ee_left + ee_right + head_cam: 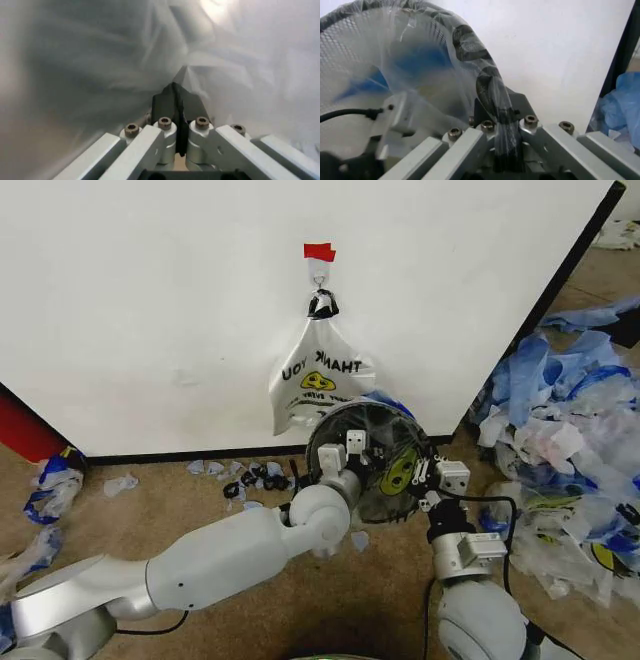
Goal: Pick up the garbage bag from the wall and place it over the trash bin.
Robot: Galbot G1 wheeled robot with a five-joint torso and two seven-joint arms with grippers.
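Observation:
The trash bin [330, 442], black wire mesh, stands on the floor just in front of the wall [150, 300]. The garbage bag [400, 472], clear with blue trim and a yellow smiley, is spread over the bin's mouth. My left gripper [355, 448] reaches into the bin; in the left wrist view it [175, 88] is shut, with bag film [100, 63] gathered at its tips. At the bin's right side, my right gripper [425, 480] is shut on the bag-wrapped rim [487, 84]. Mesh [355, 56] shows through the film.
A second clear smiley bag [318, 380] with a black top hangs from the hook [319, 278] under red tape [319, 252]. A heap of blue-and-white plastic scraps [570, 430] lies at the right, and smaller scraps [245, 475] along the wall base.

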